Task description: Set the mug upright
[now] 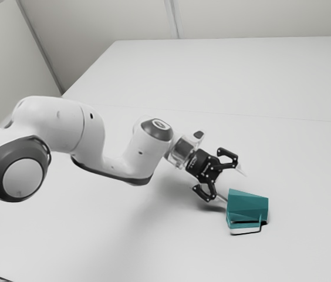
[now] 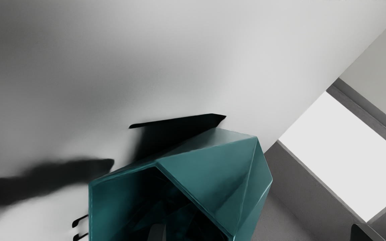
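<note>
The teal, many-faceted mug (image 1: pixel 246 205) lies on its side on the table, its mouth toward the gripper. Just above and beside that mouth, the black gripper (image 1: pixel 234 185) is tilted down with its two fingers wide apart. In the wrist view the mug (image 2: pixel 209 174) shows its dark open mouth. The gripper (image 2: pixel 260 232) has one finger overlapping this mouth and the other out past the mug's side; whether the first finger is inside the mug I cannot tell. Neither side of the mug is pinched.
The white table (image 1: pixel 112 235) carries shadows beside the mug and under the hand. Behind it in the exterior view is another pale surface (image 1: pixel 230 70) against the walls. The wrist view shows the table's edge beyond the mug, with a bright rectangular panel (image 2: pixel 343 154) past it.
</note>
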Available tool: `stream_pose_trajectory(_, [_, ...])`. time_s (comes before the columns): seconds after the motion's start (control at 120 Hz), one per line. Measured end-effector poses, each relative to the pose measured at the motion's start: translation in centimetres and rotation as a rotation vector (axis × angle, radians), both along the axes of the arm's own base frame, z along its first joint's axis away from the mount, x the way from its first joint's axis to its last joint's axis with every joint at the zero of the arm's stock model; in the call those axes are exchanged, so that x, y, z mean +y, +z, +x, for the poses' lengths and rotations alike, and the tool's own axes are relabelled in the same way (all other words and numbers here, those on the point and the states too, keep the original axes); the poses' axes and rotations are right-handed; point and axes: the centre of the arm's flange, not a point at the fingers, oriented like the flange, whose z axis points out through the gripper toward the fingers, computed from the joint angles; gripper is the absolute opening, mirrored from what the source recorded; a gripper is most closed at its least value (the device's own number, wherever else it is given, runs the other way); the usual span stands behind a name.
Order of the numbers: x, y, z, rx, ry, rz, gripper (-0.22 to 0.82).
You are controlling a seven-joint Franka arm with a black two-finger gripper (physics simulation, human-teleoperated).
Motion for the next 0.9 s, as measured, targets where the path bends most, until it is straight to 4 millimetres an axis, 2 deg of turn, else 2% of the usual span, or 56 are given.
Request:
stream_pose_trajectory(0.125, [-1.4,-0.8,-0.4,0.020,0.020,-0.017,0.60])
stream_pose_trajectory(0.225, [-1.9,-0.5,-0.2,0.010,0.027,-0.017,0.59])
stream_pose_trajectory(0.258, [-1.9,-0.4,0.0,0.004,0.028,-0.015,0.54])
stream_pose_trajectory(0.4, [-1.8,0.0,0.3,-0.023,0.015,0.017,0.17])
stream_pose_trajectory(0.5, [-1.8,0.7,0.8,-0.044,0.012,0.025,0.01])
stream_pose_trajectory(0.658, [-2.4,1.7,1.2,-0.065,0.003,0.034,-0.11])
stream_pose_trajectory(0.9, [-2.7,1.9,1.3,-0.073,-0.003,0.066,-0.16])
